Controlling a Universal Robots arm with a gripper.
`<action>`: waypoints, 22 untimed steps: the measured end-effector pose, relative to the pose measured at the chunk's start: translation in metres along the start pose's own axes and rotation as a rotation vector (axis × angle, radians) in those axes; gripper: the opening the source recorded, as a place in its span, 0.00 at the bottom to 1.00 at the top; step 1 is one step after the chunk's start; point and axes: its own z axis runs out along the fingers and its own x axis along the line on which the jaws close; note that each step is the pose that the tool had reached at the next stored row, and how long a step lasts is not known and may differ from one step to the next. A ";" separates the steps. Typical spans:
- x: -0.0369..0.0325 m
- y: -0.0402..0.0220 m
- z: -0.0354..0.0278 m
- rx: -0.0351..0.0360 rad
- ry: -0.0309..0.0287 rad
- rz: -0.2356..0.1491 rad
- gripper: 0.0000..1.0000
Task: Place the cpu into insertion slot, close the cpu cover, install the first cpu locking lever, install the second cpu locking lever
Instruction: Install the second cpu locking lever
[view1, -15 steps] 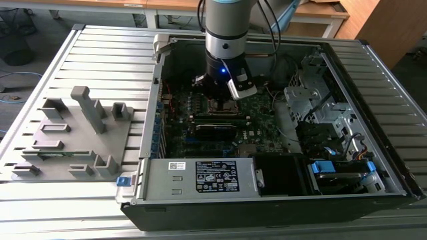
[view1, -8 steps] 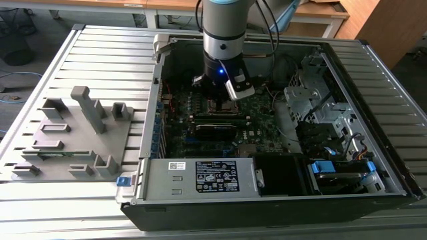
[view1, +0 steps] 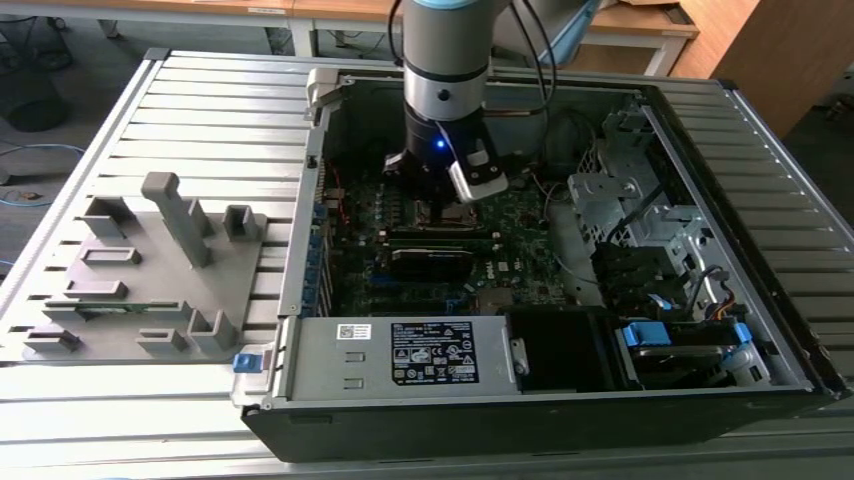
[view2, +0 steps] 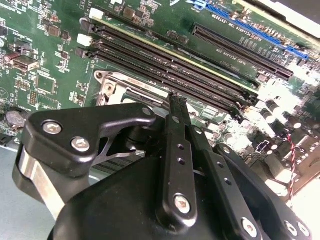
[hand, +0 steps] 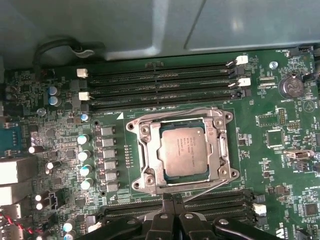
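Hovering inside the open black computer case (view1: 747, 380), low over the green circuit board (hand: 280, 165), the black two-finger gripper (hand: 172, 199) with fingers (view2: 178, 107) pressed together, clenched on nothing, tips just beside the near edge of the socket. Showing in the exterior view as a dark head (view1: 434, 185) under the grey arm (view1: 447, 60), a small blue light lit on its wrist.

Seated flat in the insertion slot (hand: 145, 131), a small square socket with a silver metal rim, the cpu (hand: 181, 150), a flat square chip with a dull grey-brown metallic top. Lying down around the chip, the cpu cover (hand: 214, 150), a thin silver frame whose square window leaves the chip's top bare. Running along the socket's edges, thin wire levers (hand: 200, 190); latched or not, cannot tell.

Flanking the socket on two sides, long black memory slots (hand: 160, 82) with white end clips. Beside them, a row of small silver-and-blue capacitors (hand: 85, 155) and a round coin battery (hand: 291, 86).

Resting outside the case toward the exterior view's left, a grey plastic fixture tray (view1: 134, 290) on the ribbed metal table (view1: 214, 110).
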 end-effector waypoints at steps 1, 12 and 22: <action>0.0007 -0.0001 0.0002 0.0002 0.0000 -0.002 0.11; 0.0042 -0.0006 0.0018 0.0008 0.0001 -0.012 0.11; 0.0104 -0.0014 0.0047 0.0008 0.0000 -0.012 0.11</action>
